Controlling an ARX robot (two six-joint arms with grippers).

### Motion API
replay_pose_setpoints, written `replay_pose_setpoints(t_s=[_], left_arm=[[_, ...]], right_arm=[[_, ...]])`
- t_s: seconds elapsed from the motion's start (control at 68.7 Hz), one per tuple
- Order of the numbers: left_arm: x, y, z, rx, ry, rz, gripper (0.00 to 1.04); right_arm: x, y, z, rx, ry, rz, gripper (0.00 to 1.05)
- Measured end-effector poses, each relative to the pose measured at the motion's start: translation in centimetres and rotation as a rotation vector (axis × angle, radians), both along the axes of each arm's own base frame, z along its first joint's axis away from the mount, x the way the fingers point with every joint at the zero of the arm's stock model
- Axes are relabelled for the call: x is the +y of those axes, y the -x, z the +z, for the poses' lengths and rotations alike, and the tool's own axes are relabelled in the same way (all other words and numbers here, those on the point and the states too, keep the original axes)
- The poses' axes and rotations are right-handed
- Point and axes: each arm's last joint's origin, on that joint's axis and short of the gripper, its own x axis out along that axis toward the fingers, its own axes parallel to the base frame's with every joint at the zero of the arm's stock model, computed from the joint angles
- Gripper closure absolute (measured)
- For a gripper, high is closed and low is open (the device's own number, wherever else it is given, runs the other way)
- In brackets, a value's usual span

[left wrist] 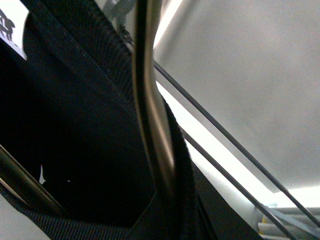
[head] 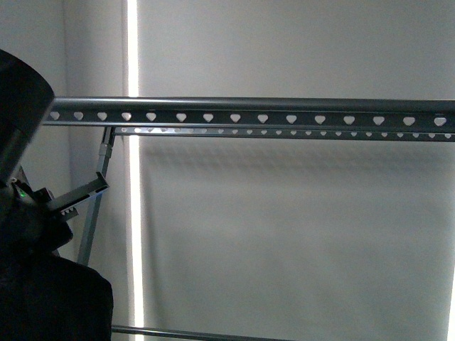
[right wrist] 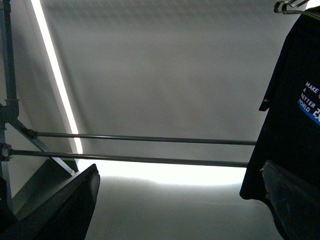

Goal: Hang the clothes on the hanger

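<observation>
Shirt [head: 50, 298] not yet on rail [head: 284, 106]
It hangs low left, below the rail; I'd lift its hook [left wrist: 150, 100] clear over, then lower. My left hand [head: 75, 199] holds the hanger; my right hand [right wrist: 180, 167] is apart, empty.

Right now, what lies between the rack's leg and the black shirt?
Two thin horizontal bars of the rack, before a plain wall; the right wrist view shows it.
</observation>
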Motion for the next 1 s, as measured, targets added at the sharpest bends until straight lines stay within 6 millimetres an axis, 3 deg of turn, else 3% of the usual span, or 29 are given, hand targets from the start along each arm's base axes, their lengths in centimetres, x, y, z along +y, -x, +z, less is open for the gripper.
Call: replay_pose_setpoints(t_s=[0.146,0.539,1.005], left_arm=[[0.4,3.7,0.7,-0.033,-0.029,-0.126,1.01],[3.4,9.9,3.0,-0.202,-0.13,-0.418,1.01],[4.6,17.9,4.8,-0.387,-0.301,-1.073,1.01]], right_arm=[[0.0,0.0,0.0,0.0,0.0,0.0,0.07],[0.0,0.0,0.0,0.0,0.0,0.0,0.07],[0.0,0.0,0.0,0.0,0.0,0.0,0.07]])
